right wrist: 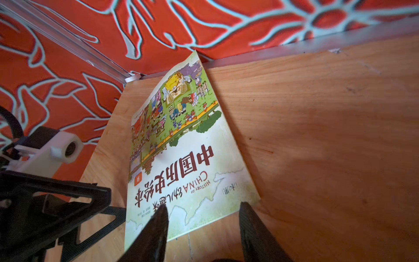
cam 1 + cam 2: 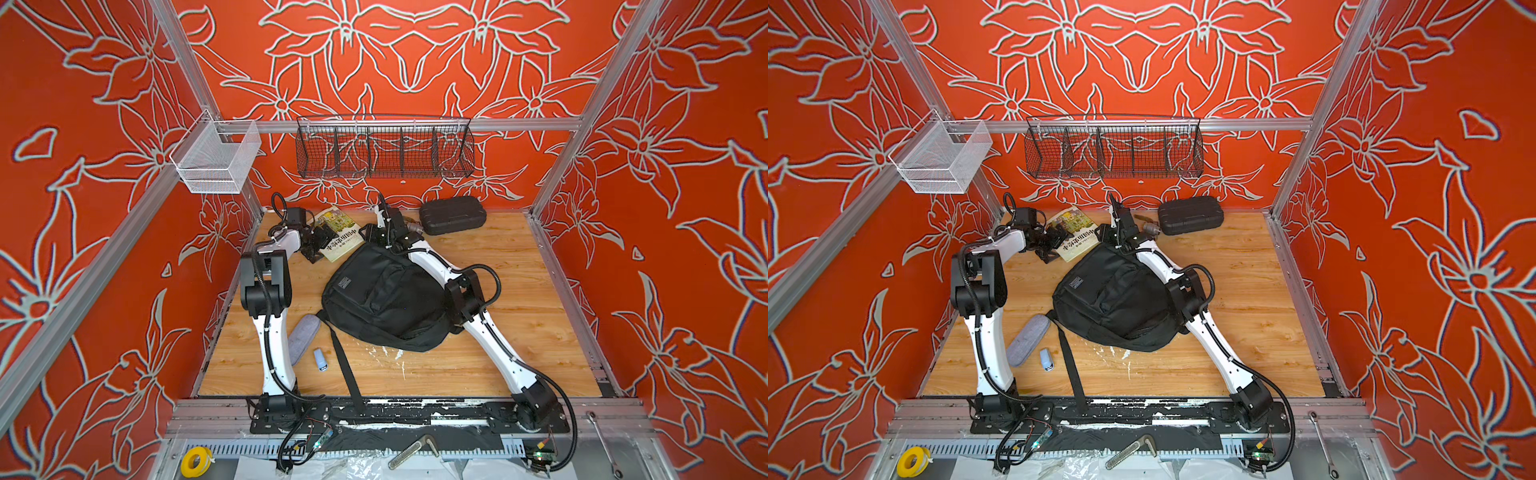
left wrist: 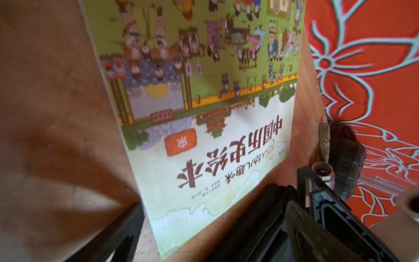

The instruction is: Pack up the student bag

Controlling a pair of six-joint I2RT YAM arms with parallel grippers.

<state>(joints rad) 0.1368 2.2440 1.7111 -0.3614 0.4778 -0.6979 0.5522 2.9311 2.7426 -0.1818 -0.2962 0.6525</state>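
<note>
The student bag (image 2: 382, 295) (image 2: 1113, 299), a soft black backpack, lies flat mid-table with a long strap (image 2: 347, 365) trailing to the front edge. Behind it a picture book (image 2: 338, 235) (image 3: 204, 113) (image 1: 192, 158) lies flat on the wood. My left gripper (image 2: 314, 246) (image 2: 1051, 248) (image 3: 210, 240) stands wide open at the book's left edge, holding nothing. My right gripper (image 2: 369, 233) (image 1: 204, 211) reaches over the bag's top. It is open over the book's near corner, one fingertip (image 1: 161, 213) above the cover and the other over bare wood.
A black hard-shell case (image 2: 452, 215) and a small metal object (image 2: 413, 226) sit by the back wall. A grey pouch (image 2: 304, 338) and a small blue item (image 2: 320, 359) lie front left. A black wire basket (image 2: 384, 151) and a white mesh basket (image 2: 216, 160) hang above.
</note>
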